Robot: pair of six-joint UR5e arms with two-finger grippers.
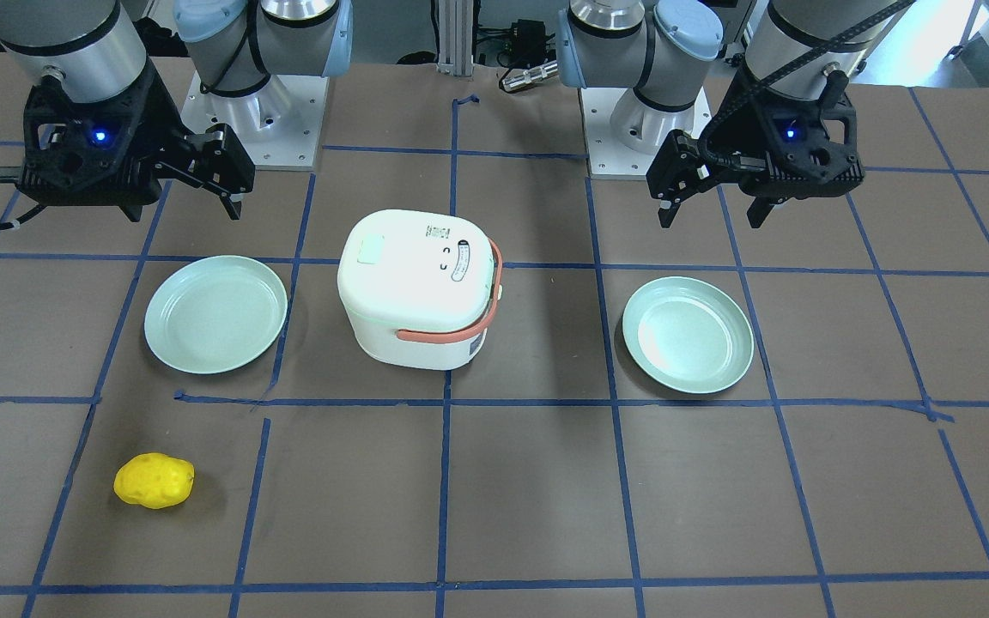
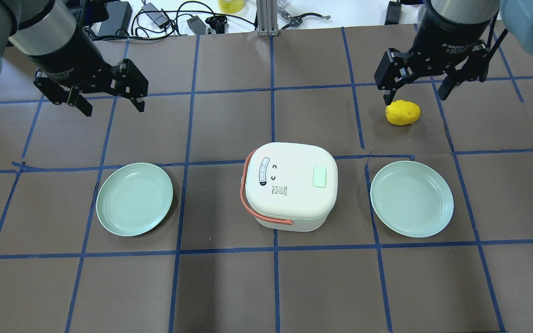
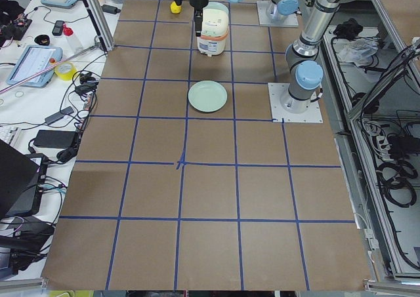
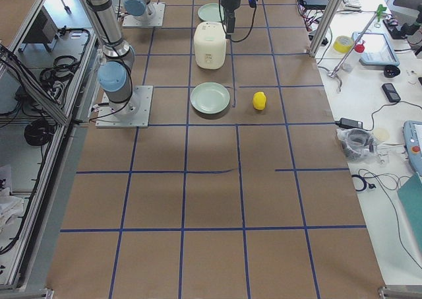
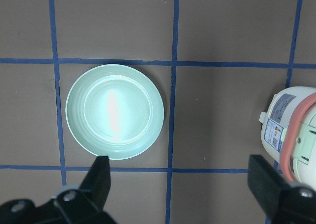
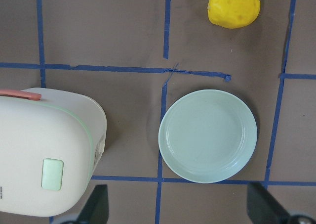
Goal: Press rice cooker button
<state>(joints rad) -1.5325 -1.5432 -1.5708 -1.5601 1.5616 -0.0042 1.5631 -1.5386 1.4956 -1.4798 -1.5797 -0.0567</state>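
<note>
The stiff white plastic rice cooker point(image 2: 289, 185) looks steady; its pale green lid button point(image 2: 319, 177) should take a straight downward push. The left pincer point(image 2: 111, 105) and right pincer point(image 2: 417, 95) gape empty.

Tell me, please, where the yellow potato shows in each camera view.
Exterior front-facing: yellow potato, lower left.
Overhead exterior: upper right.
Exterior left: top edge, left of the rice cooker.
Exterior right: upper middle, just right of the near plate.
Left wrist-mounted: not in view.
Right wrist-mounted: top right.
Shared landmark: the white rice cooker, seen in every view.
</note>
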